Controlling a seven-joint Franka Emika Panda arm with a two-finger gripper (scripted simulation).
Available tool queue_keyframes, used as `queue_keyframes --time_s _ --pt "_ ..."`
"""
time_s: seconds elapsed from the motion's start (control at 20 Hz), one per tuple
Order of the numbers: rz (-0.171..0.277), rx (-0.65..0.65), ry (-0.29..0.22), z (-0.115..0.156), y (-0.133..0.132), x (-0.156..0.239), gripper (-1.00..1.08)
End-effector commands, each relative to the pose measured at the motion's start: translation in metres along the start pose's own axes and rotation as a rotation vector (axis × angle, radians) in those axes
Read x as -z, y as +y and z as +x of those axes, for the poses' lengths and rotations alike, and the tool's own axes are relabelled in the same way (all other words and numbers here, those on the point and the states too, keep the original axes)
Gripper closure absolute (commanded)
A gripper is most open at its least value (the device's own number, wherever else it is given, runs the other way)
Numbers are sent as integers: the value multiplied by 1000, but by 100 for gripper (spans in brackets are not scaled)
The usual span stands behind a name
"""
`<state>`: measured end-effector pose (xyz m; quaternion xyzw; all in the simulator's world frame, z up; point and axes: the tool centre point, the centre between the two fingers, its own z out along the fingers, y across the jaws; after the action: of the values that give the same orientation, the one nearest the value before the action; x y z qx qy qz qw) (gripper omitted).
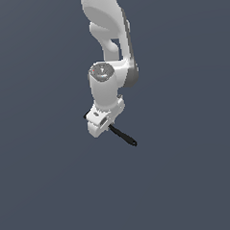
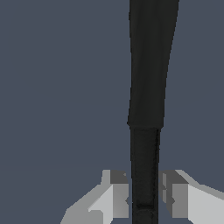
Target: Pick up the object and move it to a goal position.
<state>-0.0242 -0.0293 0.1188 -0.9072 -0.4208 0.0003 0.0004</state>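
The black stick [image 1: 123, 135] slants down toward the exterior view's right, rounded tip lowest, pinched crosswise between the nearly closed fingers [image 2: 114, 197] of the gripper [image 1: 104, 121].

Matt black stick [image 2: 148, 78], smooth white glossy pincer [image 2: 144, 199], flat matt grey ground [image 1: 44, 188]
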Motion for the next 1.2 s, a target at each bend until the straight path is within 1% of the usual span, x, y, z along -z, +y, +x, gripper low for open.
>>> queue_keyframes --time_s 0.0,0.65,0.9,1.15 --pt "-1 1 2 -17 17 24 108" --pt "0 1 2 -99 103 140 108" --pt "0 1 2 -120 127 170 108" --pt "-1 1 1 -131 142 187 108"
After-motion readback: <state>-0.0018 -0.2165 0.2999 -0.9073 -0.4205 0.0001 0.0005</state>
